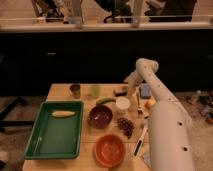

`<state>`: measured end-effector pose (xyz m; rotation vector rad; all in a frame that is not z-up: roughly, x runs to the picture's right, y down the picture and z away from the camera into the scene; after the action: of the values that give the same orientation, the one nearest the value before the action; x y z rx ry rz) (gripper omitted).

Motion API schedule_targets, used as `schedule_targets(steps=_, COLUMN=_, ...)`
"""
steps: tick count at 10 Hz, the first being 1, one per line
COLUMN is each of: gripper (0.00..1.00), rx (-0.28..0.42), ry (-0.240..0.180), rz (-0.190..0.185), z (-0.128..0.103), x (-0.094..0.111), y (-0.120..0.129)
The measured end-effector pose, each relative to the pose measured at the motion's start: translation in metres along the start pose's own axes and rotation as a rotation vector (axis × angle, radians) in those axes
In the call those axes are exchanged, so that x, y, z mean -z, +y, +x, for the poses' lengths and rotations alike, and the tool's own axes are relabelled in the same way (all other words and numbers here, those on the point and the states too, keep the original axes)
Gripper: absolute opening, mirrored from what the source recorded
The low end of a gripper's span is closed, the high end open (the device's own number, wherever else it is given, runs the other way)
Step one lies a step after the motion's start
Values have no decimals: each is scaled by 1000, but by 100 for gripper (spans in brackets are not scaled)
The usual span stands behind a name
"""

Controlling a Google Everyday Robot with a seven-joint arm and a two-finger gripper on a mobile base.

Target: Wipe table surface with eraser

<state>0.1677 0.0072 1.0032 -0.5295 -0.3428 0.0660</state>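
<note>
One table, one gripper, fourteen items on the table.

The table (pixel 59 93) carries two bowls, a dark bowl (pixel 100 116) and an orange bowl (pixel 109 149); two cups, a dark cup (pixel 75 90) and a green cup (pixel 95 90); and one each of tray (pixel 36 145), yellow piece (pixel 63 114) in it, eraser (pixel 120 90), blue pad (pixel 145 90), white tub (pixel 122 103), green vegetable (pixel 106 100), grapes (pixel 125 126), orange fruit (pixel 150 104), brush (pixel 140 142) and slim utensil (pixel 138 101). The single gripper (pixel 130 83) hangs at the far edge, just beside the eraser.
</note>
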Motion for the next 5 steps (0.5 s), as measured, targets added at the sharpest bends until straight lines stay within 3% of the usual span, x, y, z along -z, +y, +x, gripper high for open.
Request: schedule_targets(steps=5, gripper=29, rx=-3, ry=-17, rz=-7, z=4, x=0, y=3)
